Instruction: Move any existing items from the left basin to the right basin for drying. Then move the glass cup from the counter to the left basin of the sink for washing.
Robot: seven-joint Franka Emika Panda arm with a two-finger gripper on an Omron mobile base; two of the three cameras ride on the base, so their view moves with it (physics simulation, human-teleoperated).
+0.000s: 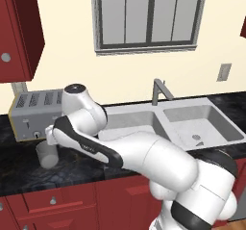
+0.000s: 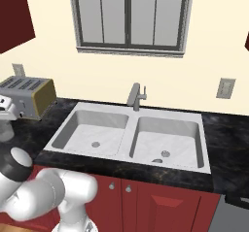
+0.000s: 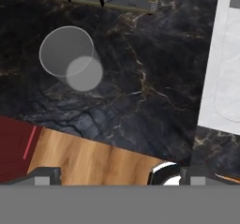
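Counter (image 1: 19,171): black stone with faint grey veins, running over dark red cabinets (image 1: 72,200); it carries the sink, the toaster and the cup.
Window (image 1: 149,15): grey-framed, on the cream wall straight above the faucet.
Sink (image 2: 133,110): pale marbled double bowl sunk into the counter, a grey angular faucet (image 2: 136,96) at the middle of its back rim.
Left basin (image 2: 78,129): bare apart from its small round drain.
Right basin (image 2: 189,134): holds its drain and, just in front of that near the front wall, the small grey object (image 2: 156,160) — a stubby metallic piece, too small to read in detail.
Toaster (image 1: 29,111): silver and yellow, four slots on top, at the back of the counter left of the sink; its knobs show at the top of the hand view.
Arm: white with dark joints, bent leftward across the front of the left basin, its hand above the stretch of counter in front of the toaster.
Glass cup (image 3: 70,59): translucent tumbler, upright on the counter just in front of the toaster and left of the sink — seen from above, mouth open.
Gripper (image 3: 117,175): fingers spread wide and empty, held above the counter edge, apart from the cup.
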